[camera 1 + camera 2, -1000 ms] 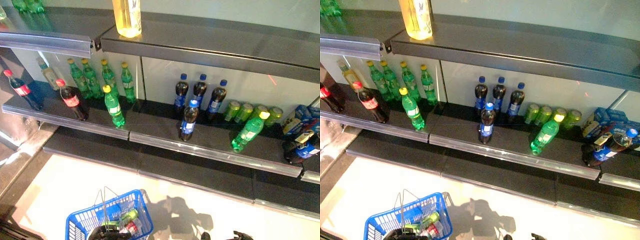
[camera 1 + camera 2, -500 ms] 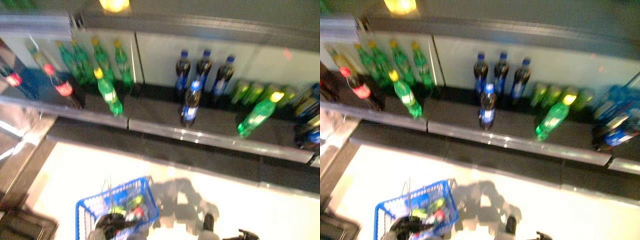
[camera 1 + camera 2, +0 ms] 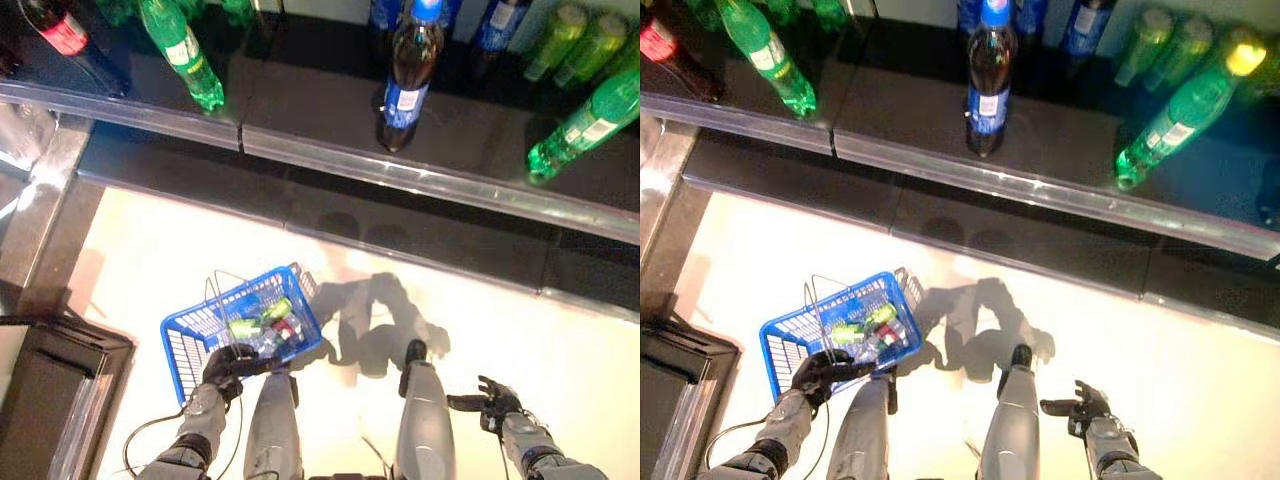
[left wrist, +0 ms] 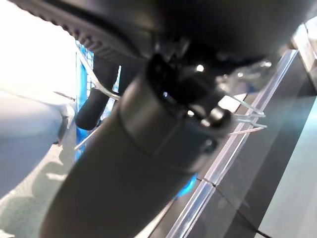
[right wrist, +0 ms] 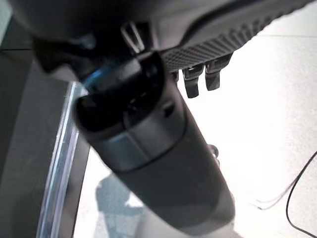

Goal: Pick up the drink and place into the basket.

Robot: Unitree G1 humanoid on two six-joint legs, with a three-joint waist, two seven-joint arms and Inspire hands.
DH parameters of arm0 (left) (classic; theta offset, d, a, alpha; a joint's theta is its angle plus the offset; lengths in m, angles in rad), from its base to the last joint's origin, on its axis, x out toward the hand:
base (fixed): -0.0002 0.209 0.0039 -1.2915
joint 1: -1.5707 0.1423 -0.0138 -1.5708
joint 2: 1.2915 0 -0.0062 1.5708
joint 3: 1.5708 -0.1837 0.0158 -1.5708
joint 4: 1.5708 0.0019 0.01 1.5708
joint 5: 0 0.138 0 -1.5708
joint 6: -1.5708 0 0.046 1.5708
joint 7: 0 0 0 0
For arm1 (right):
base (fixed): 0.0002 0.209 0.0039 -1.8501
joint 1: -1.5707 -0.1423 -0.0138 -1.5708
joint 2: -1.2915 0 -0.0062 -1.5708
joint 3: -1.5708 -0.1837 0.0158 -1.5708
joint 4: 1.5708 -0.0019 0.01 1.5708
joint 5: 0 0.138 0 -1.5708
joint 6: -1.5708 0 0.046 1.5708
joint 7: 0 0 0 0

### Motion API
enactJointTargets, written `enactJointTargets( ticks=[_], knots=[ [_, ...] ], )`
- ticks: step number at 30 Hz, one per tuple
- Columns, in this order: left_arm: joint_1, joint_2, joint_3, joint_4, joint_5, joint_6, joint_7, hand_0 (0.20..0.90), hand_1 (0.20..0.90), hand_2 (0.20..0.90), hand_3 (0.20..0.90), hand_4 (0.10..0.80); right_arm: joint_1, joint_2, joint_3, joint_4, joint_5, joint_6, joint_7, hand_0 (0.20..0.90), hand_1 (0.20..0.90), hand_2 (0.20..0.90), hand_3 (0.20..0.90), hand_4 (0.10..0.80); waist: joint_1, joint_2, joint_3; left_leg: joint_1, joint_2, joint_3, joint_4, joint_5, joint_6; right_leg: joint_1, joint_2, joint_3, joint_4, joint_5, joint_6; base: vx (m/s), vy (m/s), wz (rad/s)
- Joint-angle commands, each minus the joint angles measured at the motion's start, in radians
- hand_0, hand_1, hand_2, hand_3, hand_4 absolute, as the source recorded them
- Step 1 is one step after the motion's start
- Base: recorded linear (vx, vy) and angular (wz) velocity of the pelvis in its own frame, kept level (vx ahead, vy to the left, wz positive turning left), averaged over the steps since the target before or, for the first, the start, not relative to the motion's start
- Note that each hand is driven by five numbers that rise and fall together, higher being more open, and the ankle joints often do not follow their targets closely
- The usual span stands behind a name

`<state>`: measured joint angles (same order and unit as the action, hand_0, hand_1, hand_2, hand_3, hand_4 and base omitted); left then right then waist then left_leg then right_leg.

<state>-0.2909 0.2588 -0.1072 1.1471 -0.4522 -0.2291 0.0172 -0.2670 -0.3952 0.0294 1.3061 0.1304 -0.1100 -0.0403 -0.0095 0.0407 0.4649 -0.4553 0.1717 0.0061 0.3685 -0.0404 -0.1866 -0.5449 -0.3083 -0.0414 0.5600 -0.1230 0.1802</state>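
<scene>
While the robot is looking down at the floor, its left hand is curling round the wire handle of the blue basket, which is sitting low by its left side. The right hand is hanging near the floor on the other side with fingers loosely spread, holding nothing.

The drink that looks easiest to go for is the cola bottle with the blue label and blue cap, standing upright alone near the front edge of the shelf. Judging by looks, it is a full plastic bottle: fairly heavy for its size, stiff enough not to crush, but smooth and round, so probably a bit slippery. Wrapping the hand round the labelled middle seems the safest bet; the neck is narrower and it could swing.

Counting what is showing on the shelf: one blue-label cola out front, with at least two more dark bottles cut off behind it. One green bottle is standing on the left, and another green bottle is standing on the right, both yellow-capped where visible. At least three green cans are peeking in at the back right, and one red-label cola bottle is sitting at far left.

Inside the basket there are already a few drinks, maybe three, but they are too jumbled to count properly.
</scene>
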Motion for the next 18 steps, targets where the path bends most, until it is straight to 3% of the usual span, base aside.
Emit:
enactJointTargets(
  ticks=[1,6,9,13,14,15,18],
  knots=[
    [0.067,0.095,0.007,-0.032,-0.041,-0.071,0.032,0.300,0.300,0.300,0.200,0.100,0.035,-0.001,0.014,-0.043,0.071,-0.069,-0.019,0.900,0.900,0.900,0.900,0.800,0.015,-0.027,-0.037,-0.013,0.003,-0.055,0.062,-0.033,0.070,-0.001,-0.005,0.051,-0.081,0.107,-0.017,-0.055,-0.015,0.03],
    [0.069,0.094,-0.009,-0.048,-0.054,-0.076,0.038,0.300,0.300,0.300,0.200,0.100,0.018,-0.003,0.041,-0.143,0.092,-0.184,-0.015,0.900,0.900,0.900,0.900,0.800,0.007,-0.022,-0.025,-0.034,-0.006,-0.055,0.077,-0.038,0.076,-0.027,0.003,0.056,-0.071,0.111,-0.019,-0.042,0.009,-0.01],
    [0.070,0.094,-0.011,-0.053,-0.056,-0.076,0.039,0.300,0.300,0.300,0.200,0.100,0.016,-0.002,0.047,-0.174,0.082,-0.199,-0.019,0.900,0.900,0.900,0.900,0.800,0.006,-0.022,-0.022,-0.038,-0.007,-0.055,0.081,-0.038,0.077,-0.031,0.003,0.058,-0.070,0.112,-0.019,-0.013,0.005,0.01],
    [0.084,0.097,-0.023,-0.106,-0.057,-0.065,0.060,0.300,0.300,0.300,0.200,0.100,0.027,-0.007,0.133,-0.572,0.006,-0.220,-0.092,0.900,0.900,0.900,0.900,0.800,-0.002,-0.032,-0.015,-0.035,-0.016,-0.053,0.079,-0.039,0.085,-0.030,0.004,0.056,-0.082,0.123,-0.018,-0.019,0.007,0.02],
    [0.084,0.097,-0.023,-0.106,-0.057,-0.065,0.060,0.300,0.300,0.300,0.200,0.100,0.027,-0.007,0.133,-0.572,0.006,-0.220,-0.092,0.900,0.900,0.900,0.900,0.800,-0.002,-0.032,-0.015,-0.035,-0.016,-0.053,0.079,-0.039,0.085,-0.030,0.004,0.056,-0.082,0.123,-0.018,-0.051,-0.022,0.02],
    [0.090,0.101,-0.032,-0.130,-0.056,-0.066,0.071,0.300,0.300,0.300,0.200,0.100,0.021,-0.044,0.176,-0.798,-0.086,-0.216,-0.121,0.900,0.900,0.900,0.900,0.800,-0.004,-0.041,-0.011,-0.031,-0.018,-0.051,0.068,-0.036,0.087,-0.028,0.002,0.049,-0.100,0.133,-0.014,-0.041,-0.017,0.01],
    [0.093,0.103,-0.033,-0.137,-0.056,-0.069,0.072,0.300,0.300,0.300,0.200,0.100,0.005,-0.065,0.178,-0.919,-0.112,-0.216,-0.109,0.900,0.900,0.900,0.900,0.800,-0.005,-0.045,-0.010,-0.028,-0.021,-0.051,0.059,-0.032,0.090,-0.025,0.000,0.045,-0.110,0.138,-0.012,-0.024,-0.008,-0.01]
  ],
)
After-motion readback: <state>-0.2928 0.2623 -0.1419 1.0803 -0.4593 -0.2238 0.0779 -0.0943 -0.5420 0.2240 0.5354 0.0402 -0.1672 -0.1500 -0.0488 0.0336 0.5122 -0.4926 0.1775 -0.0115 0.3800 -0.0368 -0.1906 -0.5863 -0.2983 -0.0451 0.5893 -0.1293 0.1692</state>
